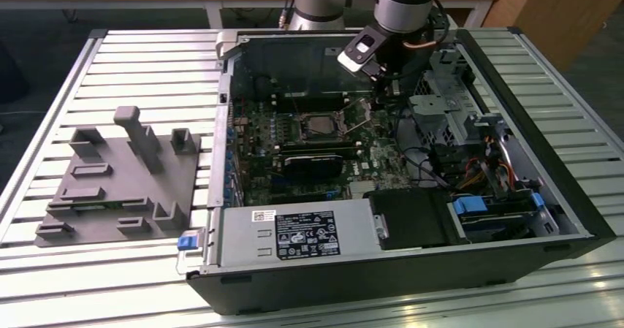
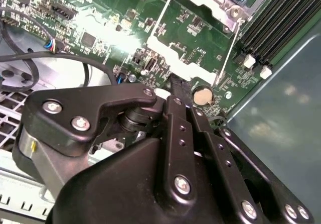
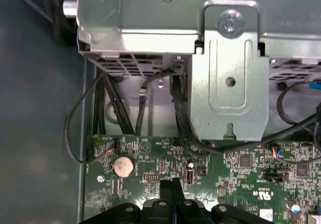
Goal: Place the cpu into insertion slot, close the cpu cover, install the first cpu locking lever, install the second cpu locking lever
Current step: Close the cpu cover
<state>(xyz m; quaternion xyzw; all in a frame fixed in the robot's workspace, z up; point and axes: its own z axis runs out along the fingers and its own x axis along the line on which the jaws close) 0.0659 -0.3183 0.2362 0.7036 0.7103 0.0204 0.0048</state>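
Inside the open computer case [image 1: 571, 218], the insertion slot [image 1: 318, 127] sits on the green board. A grey square, the cpu [image 1: 318, 126], shows inside its silver rim. In the second wrist view the cpu cover [image 2: 200, 0] lies open as a silver frame beside the socket. Two thin wire levers [image 2: 164, 12] [image 2: 229, 50] run along its sides. My gripper [image 1: 378, 106] hangs to the exterior view's right of the socket, just above the board. Its black fingertips are pressed together in both wrist views [image 2: 173, 81] [image 3: 171, 185], with nothing between them.
A silver drive cage [image 3: 225, 83] and black cables [image 3: 108, 103] stand close in front of the fingers. A coin cell [image 3: 124, 166] lies beside them. Long memory slots [image 2: 281, 23] flank the socket. A grey parts fixture [image 1: 117, 174] rests on the slatted table outside the case.
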